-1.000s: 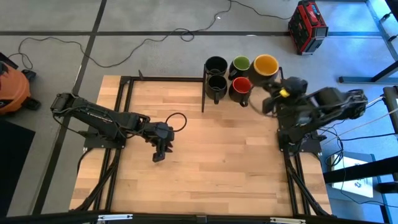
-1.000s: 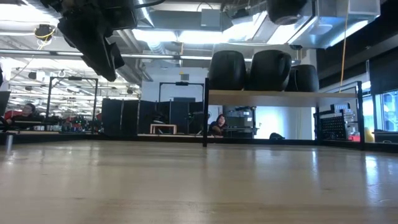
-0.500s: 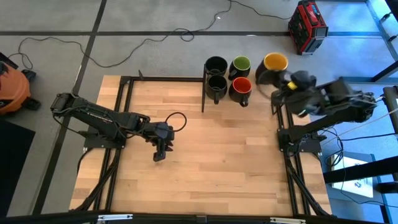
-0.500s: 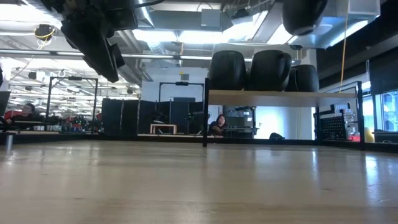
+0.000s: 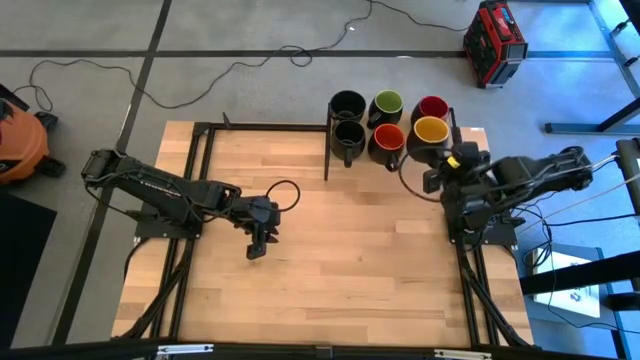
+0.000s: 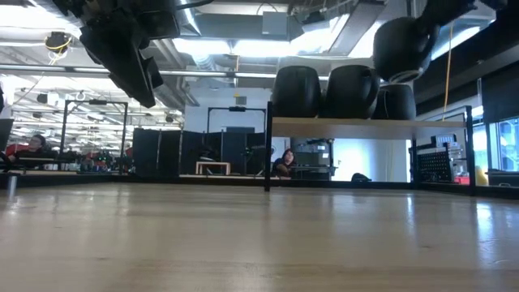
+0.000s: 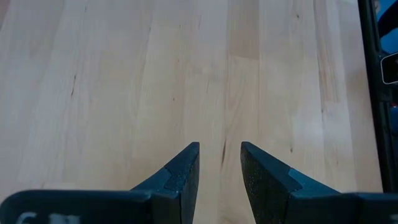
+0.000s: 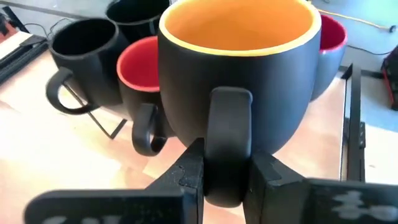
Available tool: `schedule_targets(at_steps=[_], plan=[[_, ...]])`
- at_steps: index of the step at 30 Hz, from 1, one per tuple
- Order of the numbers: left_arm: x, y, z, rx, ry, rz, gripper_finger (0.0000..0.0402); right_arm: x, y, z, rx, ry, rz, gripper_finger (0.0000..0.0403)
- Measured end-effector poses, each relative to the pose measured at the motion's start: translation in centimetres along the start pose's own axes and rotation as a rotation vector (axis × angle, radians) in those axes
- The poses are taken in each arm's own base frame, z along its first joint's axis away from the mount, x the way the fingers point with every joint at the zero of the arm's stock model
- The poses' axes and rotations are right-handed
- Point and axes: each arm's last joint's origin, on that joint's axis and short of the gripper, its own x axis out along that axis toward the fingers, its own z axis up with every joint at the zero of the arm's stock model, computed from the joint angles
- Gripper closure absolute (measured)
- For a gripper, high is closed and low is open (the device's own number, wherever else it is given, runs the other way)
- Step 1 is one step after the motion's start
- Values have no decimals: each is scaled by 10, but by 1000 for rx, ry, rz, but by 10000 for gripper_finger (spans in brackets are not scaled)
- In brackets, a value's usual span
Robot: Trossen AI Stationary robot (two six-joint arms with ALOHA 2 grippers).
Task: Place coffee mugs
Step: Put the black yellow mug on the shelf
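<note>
**Yellow mug held by its handle**

The right gripper (image 8: 225,177) pinches the handle of the yellow mug (image 5: 430,134) — dark outside, yellow inside. It hangs at the table's (image 5: 340,250) far right end, beside the red mug (image 5: 388,140). The left gripper (image 7: 220,168) hovers mid-table, fingers apart, empty.

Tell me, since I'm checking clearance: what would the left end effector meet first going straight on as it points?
Probably the bare wooden tabletop; the left end effector points down at it, nothing between.
</note>
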Motion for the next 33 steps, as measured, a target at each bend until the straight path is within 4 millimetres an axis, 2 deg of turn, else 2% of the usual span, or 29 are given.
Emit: schedule_targets(at_steps=[10, 27, 33], plan=[[0, 0, 0, 18, 0, 1, 289, 19, -5, -31, 58, 4, -69, 354], [0, 1, 1, 44, -16, 23, 289, 48, -10, -68, 118, -100, -136, 354], [0, 1, 1, 52, -17, 26, 289, 56, -12, -73, 124, -133, -165, 354]])
